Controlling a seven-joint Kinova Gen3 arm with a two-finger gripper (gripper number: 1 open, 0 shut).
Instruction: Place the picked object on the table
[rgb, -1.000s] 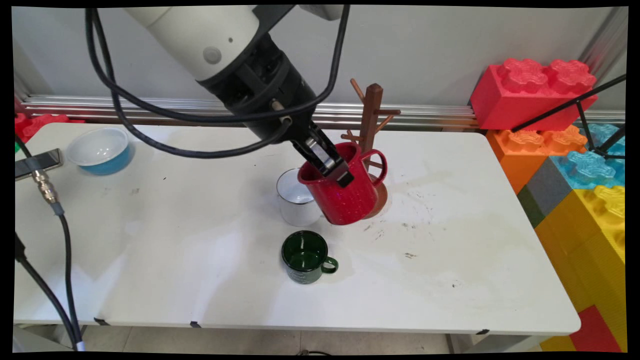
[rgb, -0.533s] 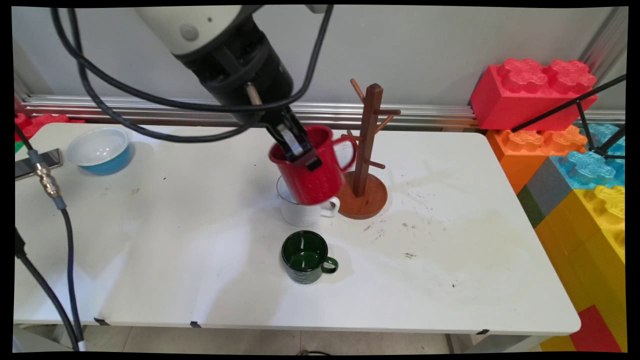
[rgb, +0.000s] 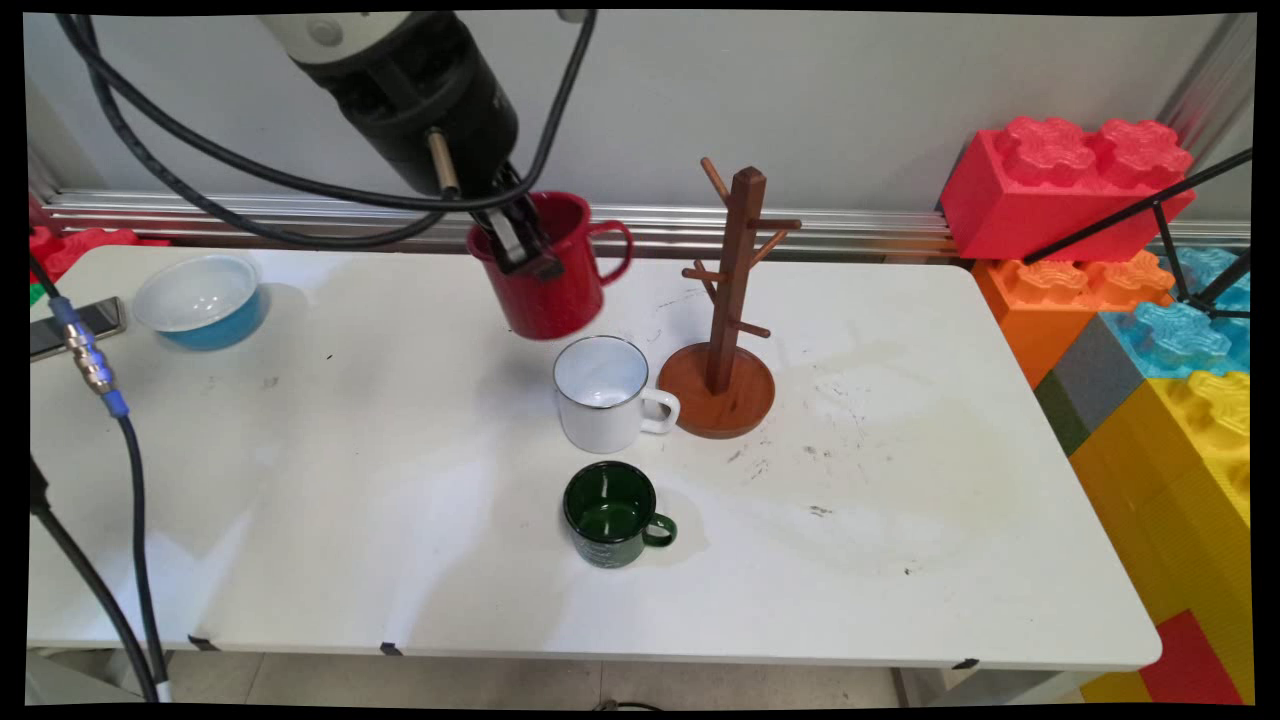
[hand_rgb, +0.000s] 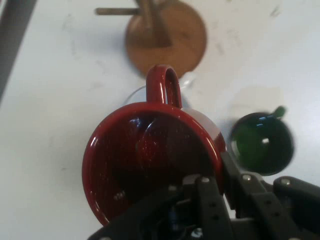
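My gripper (rgb: 520, 240) is shut on the rim of a red mug (rgb: 550, 270), one finger inside and one outside, holding it in the air above the table's far middle. The mug's handle points right, toward the wooden mug tree (rgb: 728, 310). In the hand view the red mug (hand_rgb: 150, 160) fills the centre, my gripper (hand_rgb: 215, 180) pinching its rim, handle toward the mug tree's round base (hand_rgb: 167, 35). A white mug (rgb: 605, 393) stands on the table below and right of the red one. A green mug (rgb: 612, 513) stands nearer the front, also seen as the green mug (hand_rgb: 262, 142).
A blue bowl with a white inside (rgb: 202, 299) sits at the far left of the table (rgb: 900, 520). Large toy bricks (rgb: 1130, 300) are stacked past the right edge. Black cables (rgb: 130, 520) hang at the left.
The gripper has carried the red mug farther back and to the left, away from the mug tree, uncovering the white mug. The other things have stayed put.
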